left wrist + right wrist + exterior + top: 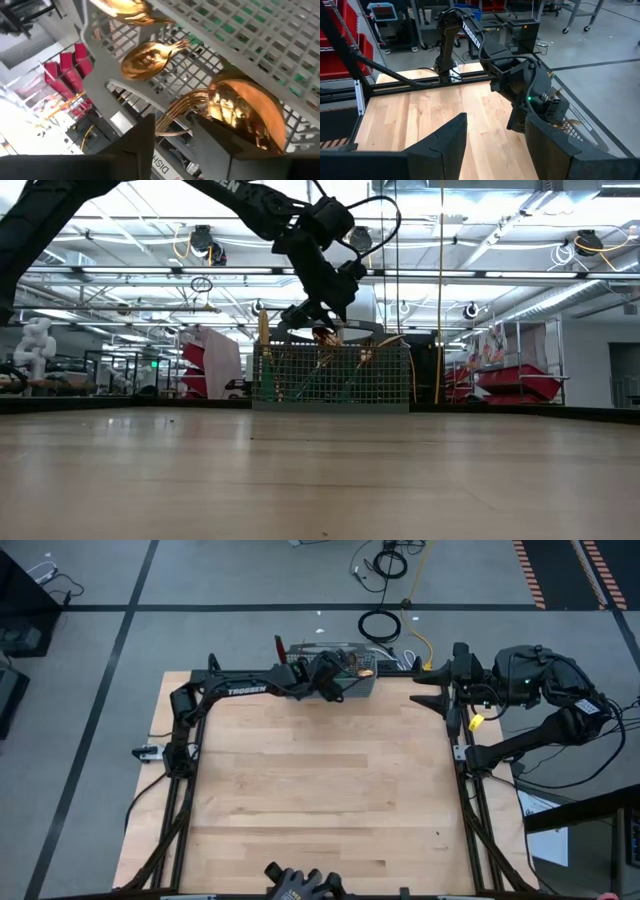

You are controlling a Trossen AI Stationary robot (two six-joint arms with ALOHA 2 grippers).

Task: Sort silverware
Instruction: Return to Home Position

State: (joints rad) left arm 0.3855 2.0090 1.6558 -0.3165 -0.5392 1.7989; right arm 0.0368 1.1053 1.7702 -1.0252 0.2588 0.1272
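A grey wire-mesh basket (362,683) (330,375) stands at the table's far edge. Gold-headed silverware stands in it with the heads up: two spoons (145,60), a large spoon bowl (245,110) and a fork (175,112). Teal handles show through the mesh (240,30). My left gripper (335,675) (320,320) hovers over the basket's top, slanting down, open, with the fork's tines between its fingers. My right gripper (428,688) (496,120) hangs open and empty, raised at the far right corner. My left gripper stands open around the fork's tines (167,125), which lie in the gap between the two fingers above the basket. I cannot tell whether either finger touches them.
The wooden tabletop (320,790) lies bare in front of the basket. Black frame rails (185,800) run along its left and right sides. Cables (380,625) lie on the floor beyond the far edge. A dark mount (300,885) sits at the near edge.
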